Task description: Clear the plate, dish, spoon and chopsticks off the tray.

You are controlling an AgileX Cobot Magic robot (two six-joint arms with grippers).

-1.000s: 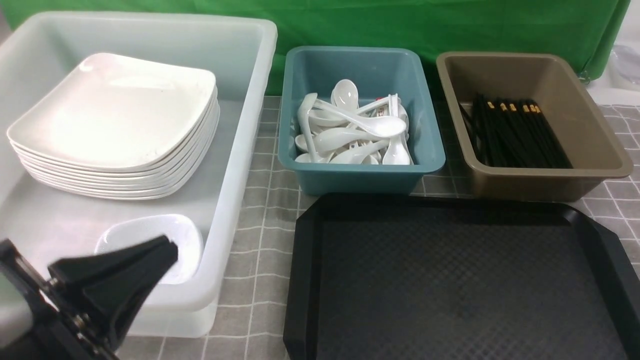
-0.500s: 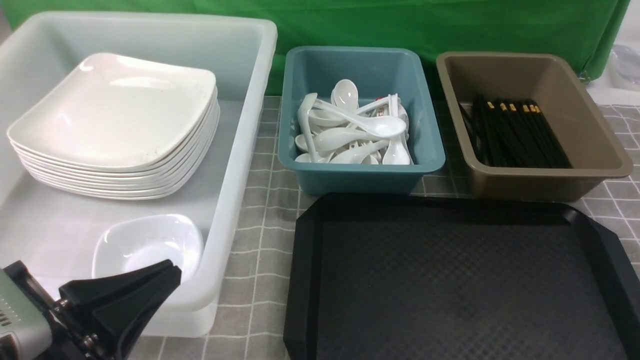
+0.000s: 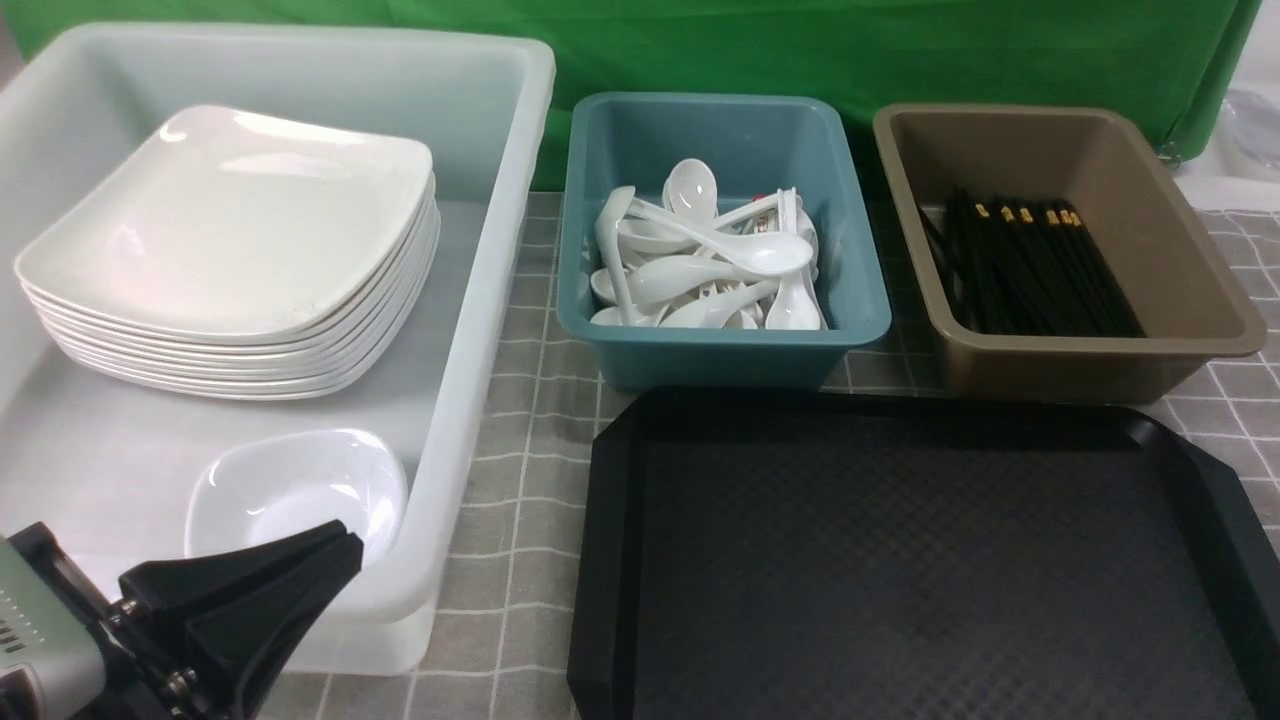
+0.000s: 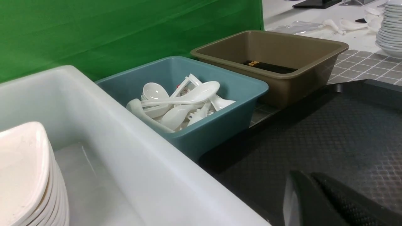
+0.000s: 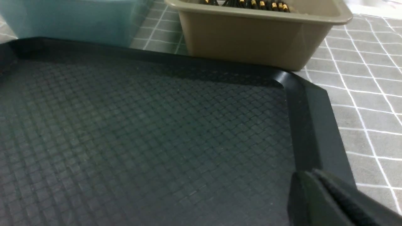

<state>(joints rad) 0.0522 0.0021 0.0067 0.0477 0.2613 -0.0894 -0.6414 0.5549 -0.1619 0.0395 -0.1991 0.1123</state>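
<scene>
The black tray (image 3: 900,560) lies bare at the front right, and also fills the right wrist view (image 5: 141,131). The top plate (image 3: 240,220) of a stack and a small white dish (image 3: 295,490) sit in the white tub (image 3: 500,300). Several white spoons (image 3: 720,260) are piled in the teal tub (image 3: 720,355). Black chopsticks (image 3: 1030,270) lie in the brown tub (image 3: 1080,365). My left gripper (image 3: 345,545) hangs shut and empty at the tub's near edge, in front of the dish. My right gripper (image 5: 306,175) is shut and empty over the tray's right rim.
A grey checked cloth (image 3: 520,470) covers the table between the tubs and the tray. A green backdrop (image 3: 800,50) closes off the back. Beyond the brown tub, another stack of white dishes (image 4: 389,31) stands on a white surface.
My left gripper has dropped slightly lower, then held still. My right gripper has dropped and turned; nothing else has moved.
</scene>
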